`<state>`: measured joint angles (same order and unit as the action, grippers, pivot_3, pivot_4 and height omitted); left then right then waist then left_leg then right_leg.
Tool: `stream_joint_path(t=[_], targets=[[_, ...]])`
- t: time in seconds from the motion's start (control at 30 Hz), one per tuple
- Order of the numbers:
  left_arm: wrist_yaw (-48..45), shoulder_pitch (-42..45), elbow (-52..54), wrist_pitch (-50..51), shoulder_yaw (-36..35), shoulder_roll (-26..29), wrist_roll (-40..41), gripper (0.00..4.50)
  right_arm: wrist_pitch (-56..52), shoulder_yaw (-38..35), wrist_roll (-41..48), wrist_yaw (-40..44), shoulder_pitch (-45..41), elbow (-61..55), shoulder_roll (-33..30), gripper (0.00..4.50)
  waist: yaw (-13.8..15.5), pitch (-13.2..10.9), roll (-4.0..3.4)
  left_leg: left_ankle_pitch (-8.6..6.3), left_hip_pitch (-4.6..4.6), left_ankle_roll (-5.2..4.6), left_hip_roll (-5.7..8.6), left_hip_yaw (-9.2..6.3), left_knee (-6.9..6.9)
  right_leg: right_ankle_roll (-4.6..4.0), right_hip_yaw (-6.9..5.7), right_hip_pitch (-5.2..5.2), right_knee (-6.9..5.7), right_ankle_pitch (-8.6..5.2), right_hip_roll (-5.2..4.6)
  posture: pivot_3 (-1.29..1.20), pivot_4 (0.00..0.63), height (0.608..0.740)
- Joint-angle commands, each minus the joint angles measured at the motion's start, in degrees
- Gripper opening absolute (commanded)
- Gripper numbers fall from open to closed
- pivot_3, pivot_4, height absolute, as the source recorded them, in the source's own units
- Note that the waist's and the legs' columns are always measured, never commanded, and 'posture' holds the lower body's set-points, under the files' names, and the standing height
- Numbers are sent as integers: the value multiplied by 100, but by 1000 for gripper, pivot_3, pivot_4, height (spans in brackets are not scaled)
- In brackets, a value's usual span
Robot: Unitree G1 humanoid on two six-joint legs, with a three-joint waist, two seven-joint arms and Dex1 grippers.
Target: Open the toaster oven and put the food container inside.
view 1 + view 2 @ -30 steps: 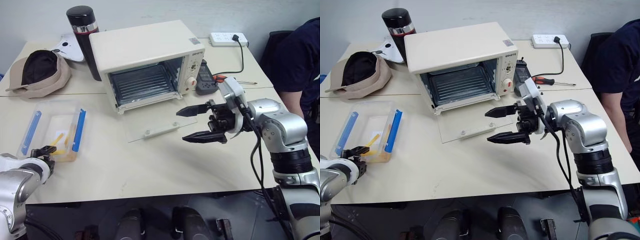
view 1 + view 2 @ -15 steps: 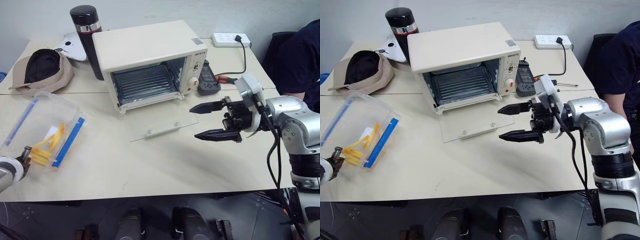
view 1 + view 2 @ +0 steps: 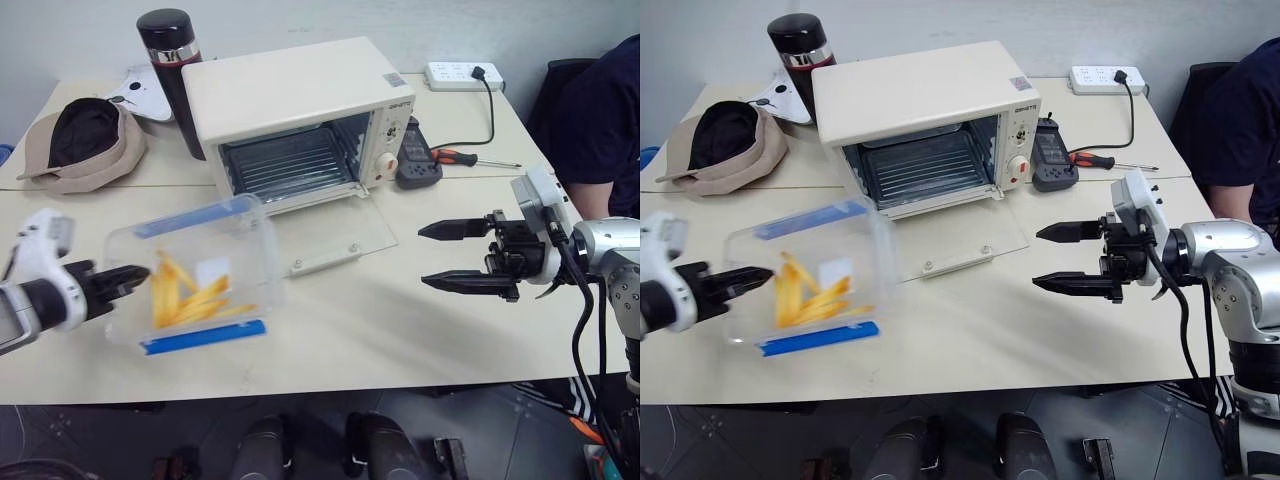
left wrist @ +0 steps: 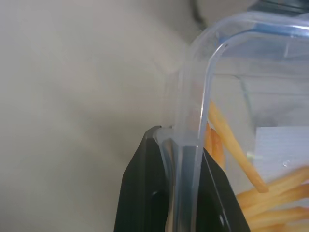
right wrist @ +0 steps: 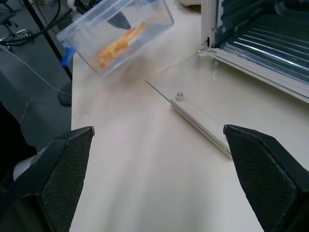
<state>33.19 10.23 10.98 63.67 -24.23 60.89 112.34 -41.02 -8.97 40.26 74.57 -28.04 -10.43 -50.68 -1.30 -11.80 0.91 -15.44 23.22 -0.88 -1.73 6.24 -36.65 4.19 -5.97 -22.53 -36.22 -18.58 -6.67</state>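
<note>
2 beige tables (image 3: 330,330) abutting, grey wall (image 3: 80,40)

food container (image 3: 197,276) left of toaster oven (image 3: 300,125)

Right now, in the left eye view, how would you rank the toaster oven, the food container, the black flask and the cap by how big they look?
1. toaster oven, clearly largest.
2. food container, though it is lifted nearer the camera, which flatters it.
3. cap and black flask: too close to rank.

The food container (image 3: 195,272) is clear glossy plastic; the toaster oven (image 3: 300,120) has smooth cream enamel, a glass door and a metal wire rack; the tabletop (image 3: 380,320) looks matt.
</note>
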Motion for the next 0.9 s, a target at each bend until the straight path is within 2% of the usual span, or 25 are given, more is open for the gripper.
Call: stream_joint_path(t=[0.03, 0.13, 0.23, 0.37, 0.57, 0.73, 0.9], targets=[[979, 1133, 56, -367, 923, -653, 66, 14, -11, -280, 206, -238, 187, -351, 10, 4500, 35, 1, 4, 4, 3, -7, 1, 0, -2, 2, -1, -1, 0, 1, 2, 0, 150, 740], [2211, 2115, -245, -641, 1452, -1505, 66, 14, -5, -356, 254, -423, 423, -504, 37, 4500, 111, -1, 9, 9, 8, -19, -1, 4, -32, 11, 0, 4, -7, 6, 11, 0, 150, 740], [2944, 2750, -625, -700, 1655, -2084, 66, 14, 20, -417, 306, -538, 606, -621, 19, 4500, 132, -2, 13, 15, 6, -30, 1, 13, -49, 21, 8, 7, -19, 11, 12, 0, 150, 740], [3380, 3520, -1149, -648, 1905, -2662, 66, 14, 8, -552, 397, -693, 772, -742, 4, 4500, 198, -5, 18, 24, 5, -39, 6, 12, -62, 28, 9, 10, -30, 15, 12, 0, 150, 740], [3503, 4295, -2090, -665, 2275, -2974, -240, 14, 57, -556, 478, -1011, 812, -882, 102, 4500, 276, -6, 21, 25, 6, -39, 9, 14, -64, 31, 12, 10, -27, 17, 16, 0, 150, 740], [3410, 4482, -2456, -591, 2242, -3117, -717, 1508, 161, -429, 366, -1363, 599, -809, 284, 4500, 278, -7, 23, 27, 7, -36, 8, 15, -65, 31, 11, 9, -28, 17, 20, 0, 150, 740], [3281, 4484, -2408, -432, 2116, -3191, -676, 3080, 158, -371, 408, -1448, 577, -834, 302, 4500, 292, -9, 26, 28, 7, -35, 9, 12, -68, 32, 9, 11, -29, 17, 18, 0, 150, 740]])
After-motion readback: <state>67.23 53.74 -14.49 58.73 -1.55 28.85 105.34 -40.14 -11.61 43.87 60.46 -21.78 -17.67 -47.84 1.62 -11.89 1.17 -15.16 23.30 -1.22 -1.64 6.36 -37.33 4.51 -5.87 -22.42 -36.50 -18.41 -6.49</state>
